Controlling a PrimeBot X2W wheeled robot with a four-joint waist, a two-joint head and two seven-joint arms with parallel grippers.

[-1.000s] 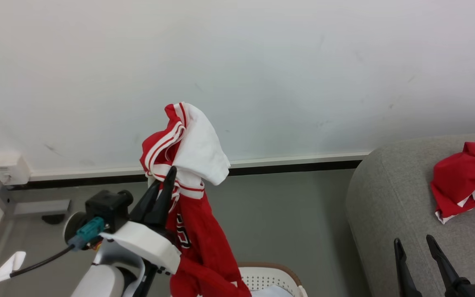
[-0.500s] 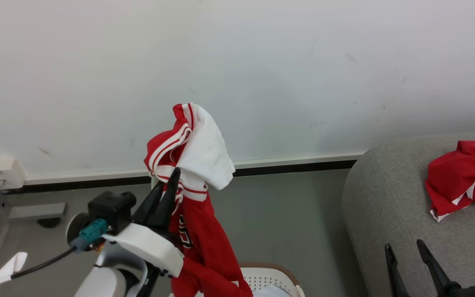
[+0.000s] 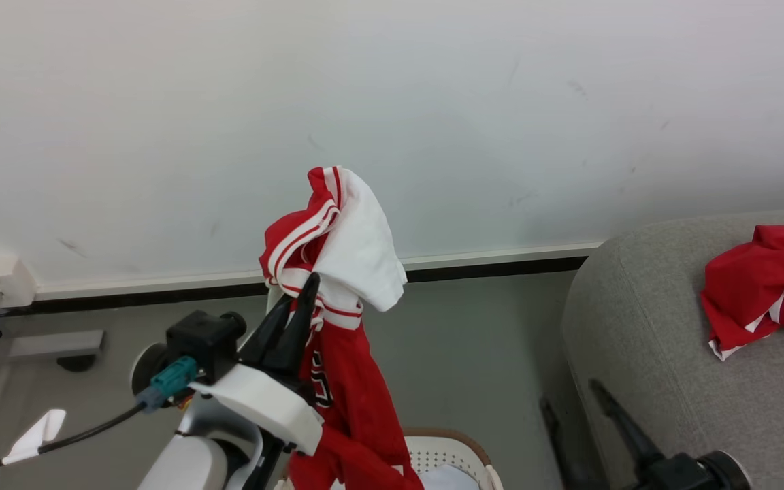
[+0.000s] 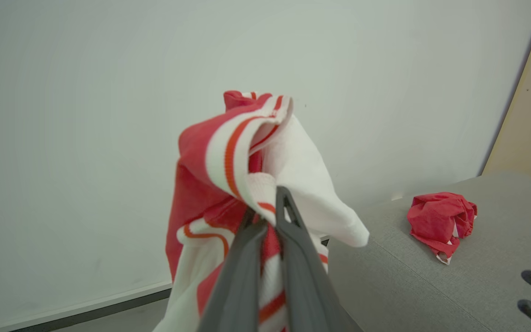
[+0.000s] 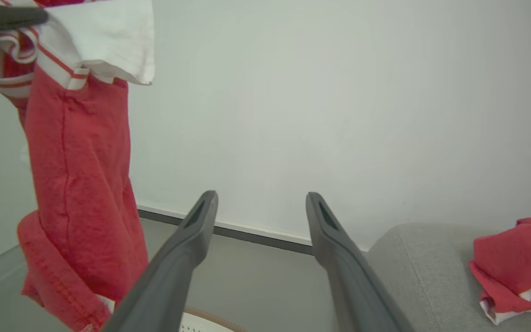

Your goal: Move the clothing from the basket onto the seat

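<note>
- The left gripper [image 3: 299,292] is raised in front of the white wall [image 3: 160,102], its fingers pinched tight on a red garment [image 3: 354,395] with white stripes and trim.
- This garment folds over the fingertips and hangs down in the air towards the basket [image 3: 461,444]. I cannot tell whether its lower end touches the basket.
- The right gripper [image 5: 262,196] is spread wide and holds nothing, low beside the seat [image 3: 637,327].
- A second red garment [image 3: 759,292] lies crumpled on the seat, well apart from the first.
</note>
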